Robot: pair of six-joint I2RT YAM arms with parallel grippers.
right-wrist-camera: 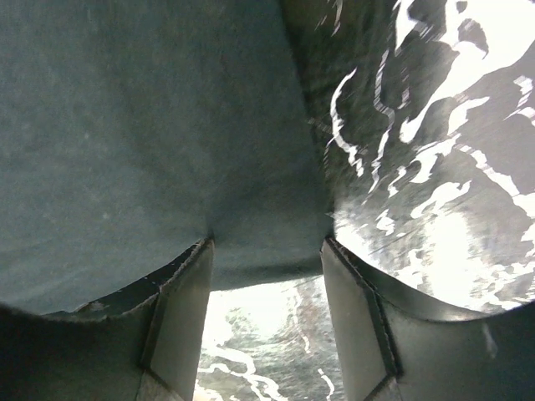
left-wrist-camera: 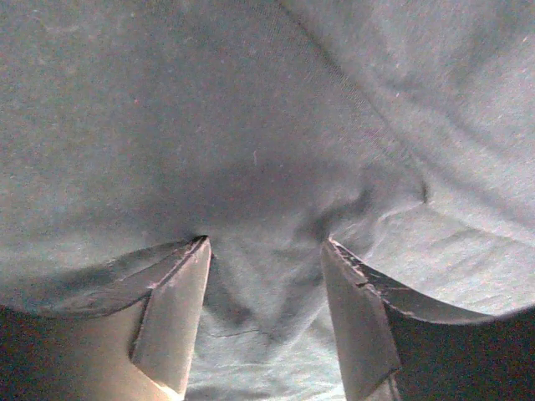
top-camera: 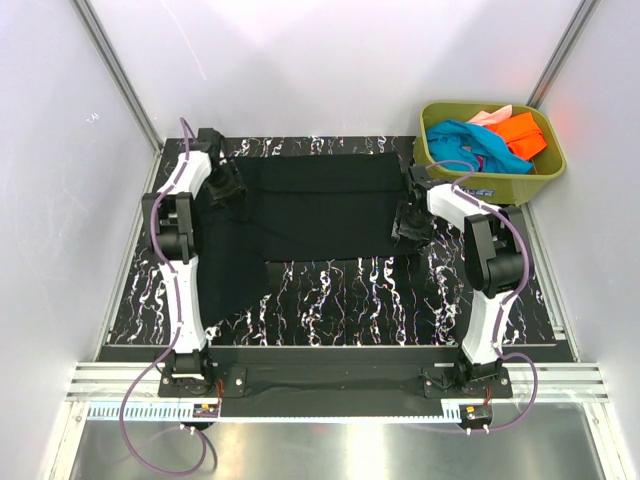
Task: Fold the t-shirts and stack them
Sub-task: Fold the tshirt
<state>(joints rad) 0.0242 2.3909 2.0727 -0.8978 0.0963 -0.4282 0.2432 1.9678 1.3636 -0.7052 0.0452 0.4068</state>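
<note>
**Step in hand (judged): edge pick-up for the 1st fold**

- The black t-shirt (top-camera: 320, 205) is laid mostly flat on the counter (top-camera: 340, 300), centre to 12 o'clock. One flap trails off toward 7 o'clock, beside the left arm.
- The left end effector (top-camera: 228, 188) is over the shirt, in from its 10 o'clock corner. In the wrist view the left end effector (left-wrist-camera: 266, 242) is seen w/ jaws part-spread. The black t-shirt (left-wrist-camera: 251, 125) fills the frame and is wrinkled between the tips. No pinch is shown.
- The right end effector (top-camera: 412, 222) is set at the shirt's 3 o'clock edge. In the wrist view the right end effector (right-wrist-camera: 267, 242) is likewise part-spread. The hem of the black t-shirt (right-wrist-camera: 125, 125) lies just across the tips, w/ bare counter (right-wrist-camera: 435, 167) at 2 o'clock.

**Procedure notes**

1. Both tips should be pressed to the counter before closing, so that one layer only is taken.
2. The right side is marginal, as little cloth sits inside the jaws. A slight advance toward 9 o'clock is advised, else the hem may slip out.
3. Both sides should be lifted together at equal height. Uneven lift will skew the fold line.
4. The 7 o'clock flap should be drawn clear of the left arm and smoothed before the fold is laid.

**Qty check**

| Item | Qty |
|---|---|
| T-shirts, total | 4 |
| black, on counter | 1 |
| teal t-shirt (top-camera: 465, 140), in tub | 1 |
| orange t-shirt (top-camera: 520, 135), in tub | 1 |
| pink t-shirt (top-camera: 490, 115), in tub, mostly covered | 1 |
| Olive tub (top-camera: 540, 175), at 1 o'clock | 1 |
| Arms / end effectors | 2 / 2 |
| Folded shirts stacked | 0 seen |
</note>
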